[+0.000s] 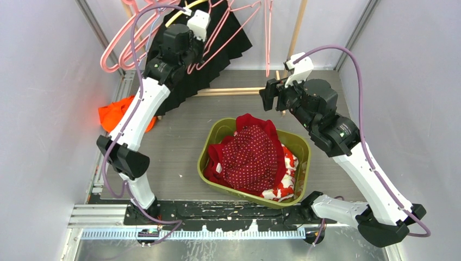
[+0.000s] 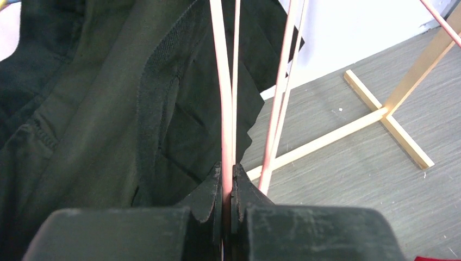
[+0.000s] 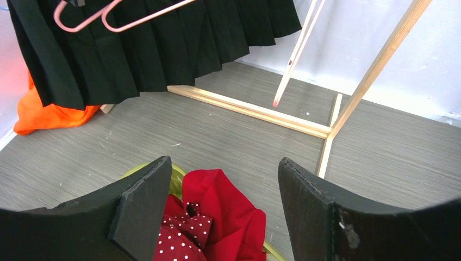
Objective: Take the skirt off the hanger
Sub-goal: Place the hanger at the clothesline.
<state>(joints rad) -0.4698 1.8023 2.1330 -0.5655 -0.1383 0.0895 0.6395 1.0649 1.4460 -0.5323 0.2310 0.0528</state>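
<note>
A black pleated skirt [image 1: 228, 43] hangs at the back left from pink wire hangers [image 1: 122, 46]. My left gripper [image 1: 193, 19] is up among the hangers; in the left wrist view it [image 2: 228, 171] is shut on a pink hanger wire [image 2: 223, 109], with the skirt's dark cloth [image 2: 108, 109] just to its left. My right gripper [image 1: 269, 92] is open and empty above the far rim of the basket; in the right wrist view it [image 3: 225, 168] faces the skirt [image 3: 163, 43] from well away.
A green basket [image 1: 209, 141] of red and dotted clothes [image 1: 253, 155] sits mid-table. An orange garment [image 1: 111, 114] lies at the left. A wooden rack frame [image 1: 239, 91] and post [image 1: 296, 32] stand at the back, with more pink hangers [image 1: 267, 38] hanging.
</note>
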